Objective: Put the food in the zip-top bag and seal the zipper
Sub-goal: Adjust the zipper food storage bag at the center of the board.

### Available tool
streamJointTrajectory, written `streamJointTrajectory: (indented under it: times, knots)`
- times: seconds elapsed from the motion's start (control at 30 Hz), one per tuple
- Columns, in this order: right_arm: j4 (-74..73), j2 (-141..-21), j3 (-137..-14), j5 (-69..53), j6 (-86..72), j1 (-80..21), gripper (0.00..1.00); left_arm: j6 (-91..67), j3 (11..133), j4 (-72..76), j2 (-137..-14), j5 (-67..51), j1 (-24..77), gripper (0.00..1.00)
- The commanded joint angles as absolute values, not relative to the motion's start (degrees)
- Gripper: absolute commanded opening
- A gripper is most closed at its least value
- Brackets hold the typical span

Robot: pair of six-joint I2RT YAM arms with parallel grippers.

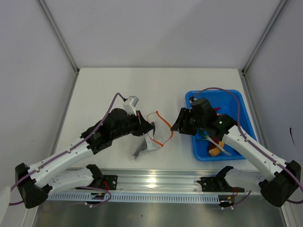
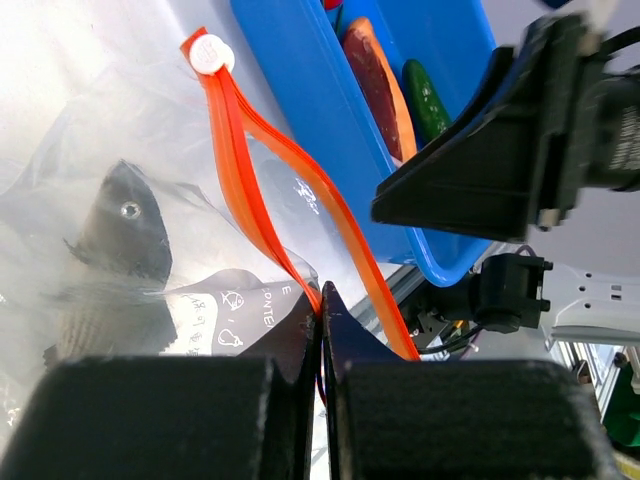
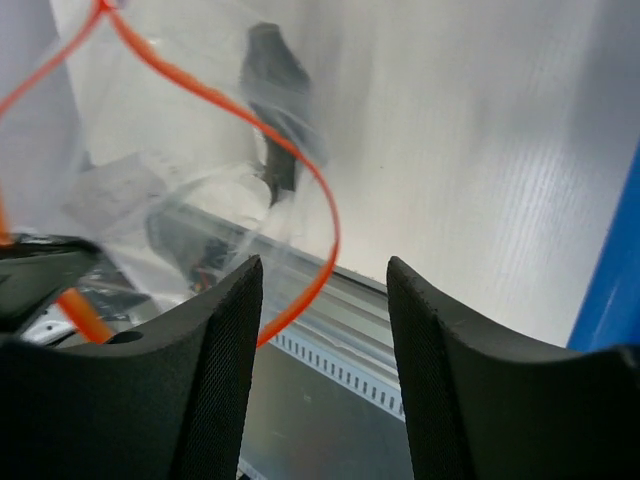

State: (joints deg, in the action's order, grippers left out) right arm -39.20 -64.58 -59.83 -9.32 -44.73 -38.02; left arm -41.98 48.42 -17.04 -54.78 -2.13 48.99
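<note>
Hold: left fingers (image 2: 200, 420) clamped on zipper (image 2: 240, 150) | right fingers (image 3: 200, 380) half-open, empty | next: ease toward 9 o'clock, straddle its free lip, pinch.

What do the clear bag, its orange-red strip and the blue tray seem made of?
The crinkly clear zip-top bag: thin glossy plastic film, by its creases and see-through sheen. The orange-red zipper strip: flexible plastic, probably, since it bows into a loop. The blue tray: rigid smooth plastic, by its even colour and straight walls.
</note>
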Motion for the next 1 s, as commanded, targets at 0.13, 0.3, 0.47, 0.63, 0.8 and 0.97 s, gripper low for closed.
streamJointTrajectory:
  times: [0.13, 0.3, 0.47, 0.63, 0.8, 0.97]
  knots:
    - [-35.87, -62.75, -53.80, -8.35, -44.65, -38.14, 0.53, -42.27, 48.87, -15.12, -53.87, -3.95, 48.69, 0.01]
    - [-31.12, -64.33, -51.16, -11.77, -45.79, -38.23, 0.52, -42.63, 48.69, -15.12, -54.05, -4.48, 48.69, 0.01]
    - [-27.43, -67.84, -51.24, -13.36, -45.62, -39.11, 0.45, -42.63, 48.95, -14.77, -54.40, -5.01, 48.69, 0.01]
    - [-26.27, -70.75, -53.87, -15.21, -43.52, -39.29, 0.00, -42.37, 49.04, -15.20, -54.67, -6.15, 48.69, 0.01]
    - [-32.25, -67.77, -66.78, -11.42, -42.36, -42.80, 0.00, -41.92, 50.97, -19.15, -51.51, -6.94, 48.69, 0.00]
    - [-34.89, -68.81, -74.87, -16.08, -45.52, -43.42, 0.00, -42.01, 51.86, -18.28, -48.16, -9.66, 48.78, 0.01]
